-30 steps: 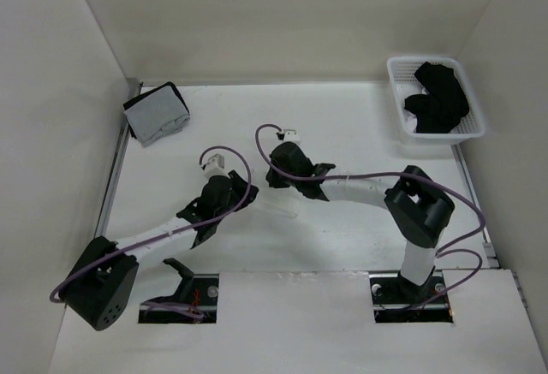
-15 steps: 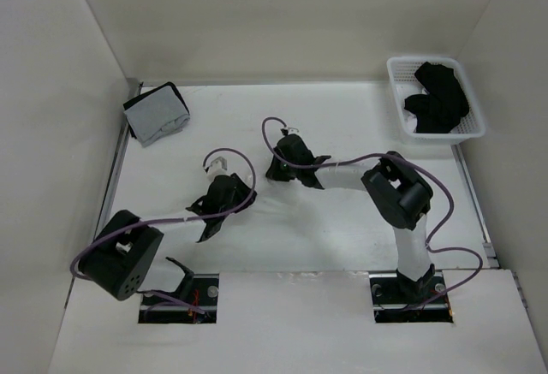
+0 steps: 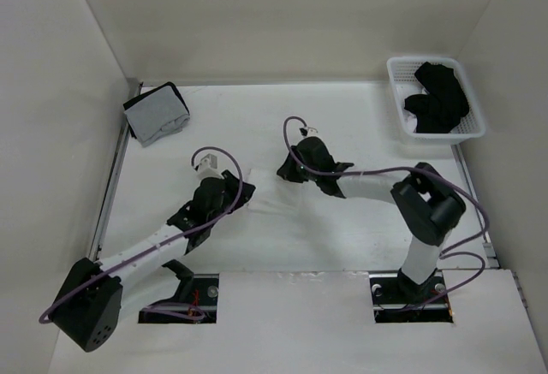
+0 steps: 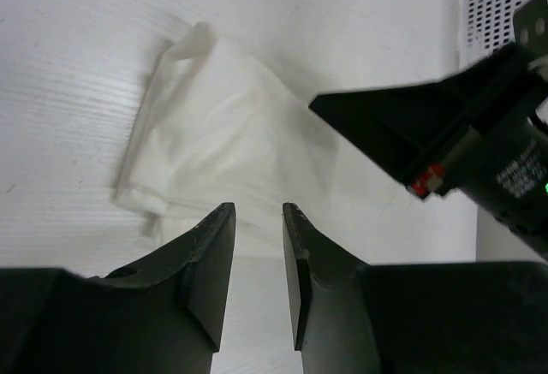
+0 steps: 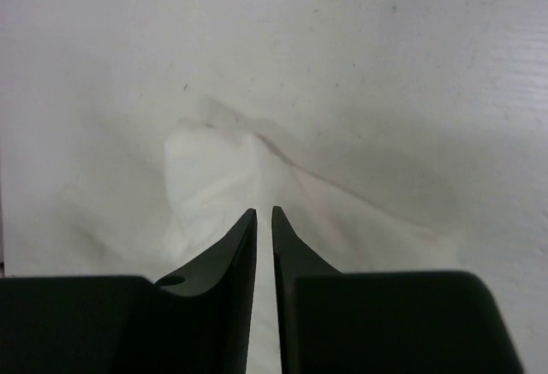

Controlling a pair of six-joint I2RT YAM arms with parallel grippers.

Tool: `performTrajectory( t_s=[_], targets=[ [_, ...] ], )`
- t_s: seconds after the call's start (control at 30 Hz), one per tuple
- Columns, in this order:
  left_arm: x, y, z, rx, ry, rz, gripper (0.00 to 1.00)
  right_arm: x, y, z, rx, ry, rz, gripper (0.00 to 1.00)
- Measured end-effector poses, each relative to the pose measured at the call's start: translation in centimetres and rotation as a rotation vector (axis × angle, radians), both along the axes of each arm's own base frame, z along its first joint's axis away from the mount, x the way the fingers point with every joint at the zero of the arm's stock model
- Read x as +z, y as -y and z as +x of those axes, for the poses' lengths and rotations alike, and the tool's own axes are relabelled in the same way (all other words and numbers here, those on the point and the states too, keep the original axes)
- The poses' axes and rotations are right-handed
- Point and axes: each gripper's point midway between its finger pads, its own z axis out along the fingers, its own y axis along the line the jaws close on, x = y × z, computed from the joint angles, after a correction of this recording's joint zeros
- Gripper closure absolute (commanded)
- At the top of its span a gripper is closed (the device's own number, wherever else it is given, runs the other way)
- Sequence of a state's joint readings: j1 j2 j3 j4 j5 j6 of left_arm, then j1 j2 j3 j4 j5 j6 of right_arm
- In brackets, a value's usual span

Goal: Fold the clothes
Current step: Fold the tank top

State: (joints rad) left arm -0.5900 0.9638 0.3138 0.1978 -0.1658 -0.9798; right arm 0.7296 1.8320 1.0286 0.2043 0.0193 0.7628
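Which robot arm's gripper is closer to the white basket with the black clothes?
Right. The right gripper sits mid-table, left of the basket; the left gripper is farther left still, beyond it.

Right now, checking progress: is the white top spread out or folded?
Folded, loosely: the white top lies as a small, layered bundle with its edges doubled over.

The left arm (image 3: 145, 250) and the right arm (image 3: 368, 187) were built of white tubes joined by bulky black housings (image 3: 90, 305). A purple cable (image 3: 286, 130) was looped along each. Both the left gripper (image 4: 257, 211) and the right gripper (image 5: 264, 213) were fitted with black wedge-shaped fingers (image 4: 210, 263). A red mark (image 4: 425, 177) and white lettering (image 4: 516, 173) were borne on the right gripper's casing.
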Motion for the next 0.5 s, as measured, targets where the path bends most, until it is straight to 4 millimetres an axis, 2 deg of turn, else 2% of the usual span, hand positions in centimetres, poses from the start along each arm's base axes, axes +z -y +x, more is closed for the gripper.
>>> performTrajectory(
  t_s=[0.1, 0.2, 0.3, 0.43, 0.5],
  targets=[
    [1.0, 1.3, 1.4, -0.012, 0.005, -0.003, 0.8, 2.5, 1.0, -1.7, 0.003, 0.041, 0.047, 0.91],
    [0.5, 2.5, 3.5, -0.02, -0.005, -0.01, 0.84, 3.2, 0.9, -3.2, 0.019, 0.06, 0.078, 0.93],
    [-2.1, 2.3, 5.2, -0.001, -0.053, 0.003, 0.86, 1.4, 0.8, -5.2, 0.046, 0.032, 0.063, 0.94],
    [-6.3, 0.5, 6.5, 0.047, -0.145, 0.025, 0.86, -2.0, 1.8, -8.1, 0.066, -0.04, 0.017, 0.94],
    [-6.9, -0.2, 7.1, 0.071, -0.159, 0.012, 0.86, -3.4, 2.4, -9.2, 0.066, -0.07, 0.001, 0.94]
  ],
)
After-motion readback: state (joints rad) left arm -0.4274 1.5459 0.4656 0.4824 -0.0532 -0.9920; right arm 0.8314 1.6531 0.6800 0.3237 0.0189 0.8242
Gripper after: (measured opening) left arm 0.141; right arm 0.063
